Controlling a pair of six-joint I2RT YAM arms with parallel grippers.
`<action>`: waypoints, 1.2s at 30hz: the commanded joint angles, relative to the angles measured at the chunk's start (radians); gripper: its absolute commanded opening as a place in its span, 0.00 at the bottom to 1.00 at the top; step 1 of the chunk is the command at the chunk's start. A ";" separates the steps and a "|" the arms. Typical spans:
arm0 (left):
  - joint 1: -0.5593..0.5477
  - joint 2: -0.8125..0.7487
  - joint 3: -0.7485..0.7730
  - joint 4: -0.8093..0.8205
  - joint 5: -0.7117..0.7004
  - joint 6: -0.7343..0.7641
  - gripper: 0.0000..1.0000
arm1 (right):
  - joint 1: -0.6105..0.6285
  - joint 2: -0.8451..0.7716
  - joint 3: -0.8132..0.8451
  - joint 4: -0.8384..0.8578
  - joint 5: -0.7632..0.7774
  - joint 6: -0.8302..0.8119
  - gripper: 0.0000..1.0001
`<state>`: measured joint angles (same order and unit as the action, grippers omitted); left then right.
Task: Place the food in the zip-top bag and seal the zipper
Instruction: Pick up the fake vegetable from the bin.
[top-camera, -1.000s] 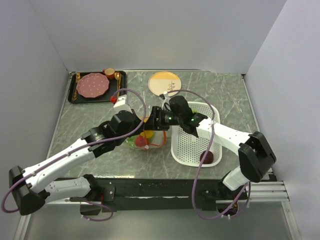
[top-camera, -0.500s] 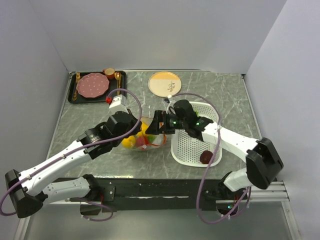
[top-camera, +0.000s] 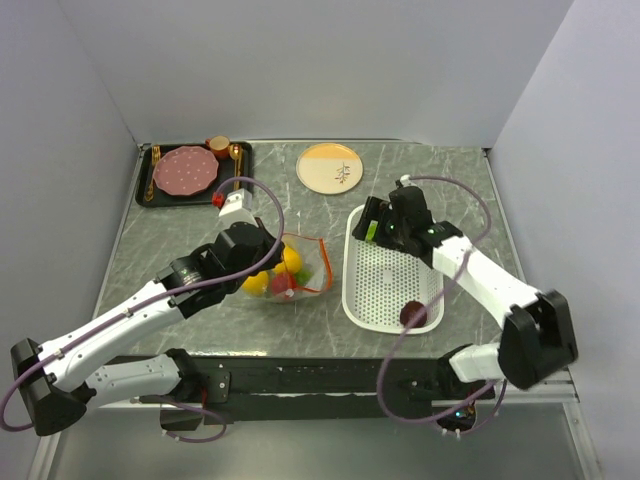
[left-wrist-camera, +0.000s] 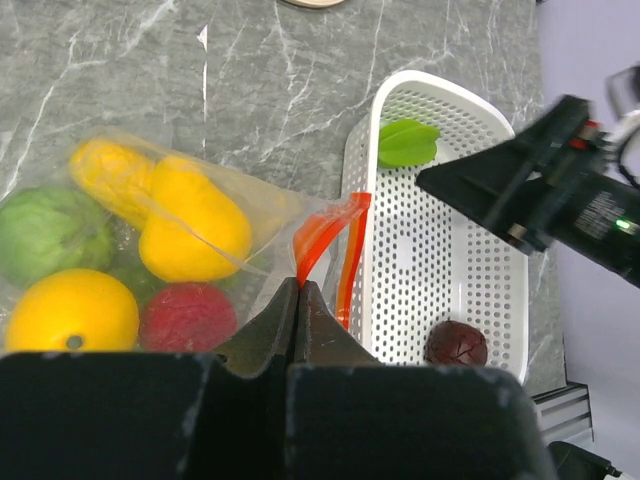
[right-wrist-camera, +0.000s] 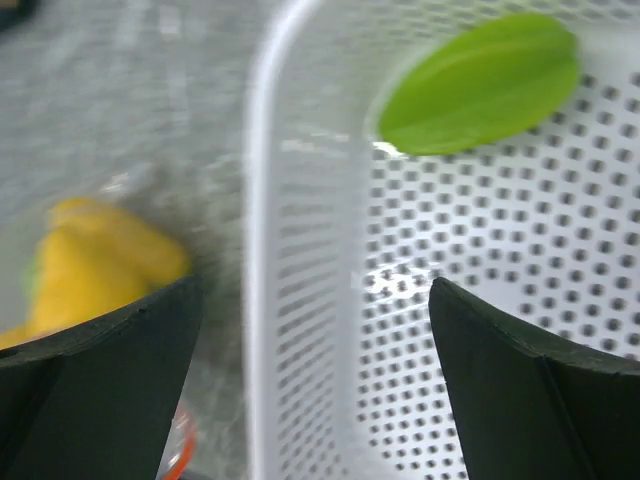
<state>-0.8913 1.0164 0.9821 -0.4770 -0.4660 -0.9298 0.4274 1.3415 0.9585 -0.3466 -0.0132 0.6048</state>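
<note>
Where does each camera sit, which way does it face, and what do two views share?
Top external: above and behind the robot, looking down on the table; left arm and right arm show whole.
Left wrist: on that wrist, looking down at the zip-top bag; left gripper, shut on the zipper, at bottom.
Right wrist: on that wrist, looking down into the white basket; open right gripper frames the bottom.
Shared: both wrist views show the white basket and green leafy piece.
</note>
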 joint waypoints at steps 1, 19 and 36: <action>0.002 0.011 0.026 0.018 0.012 0.003 0.01 | -0.056 0.084 0.034 -0.039 0.094 0.007 1.00; 0.003 0.037 0.050 0.015 0.013 0.029 0.01 | -0.111 0.392 0.257 -0.072 0.119 0.090 1.00; 0.003 0.057 0.047 0.026 0.018 0.023 0.01 | -0.114 0.487 0.287 -0.051 0.153 0.081 0.82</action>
<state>-0.8913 1.0649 0.9936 -0.4763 -0.4450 -0.9184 0.3218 1.8191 1.2079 -0.4133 0.1127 0.6865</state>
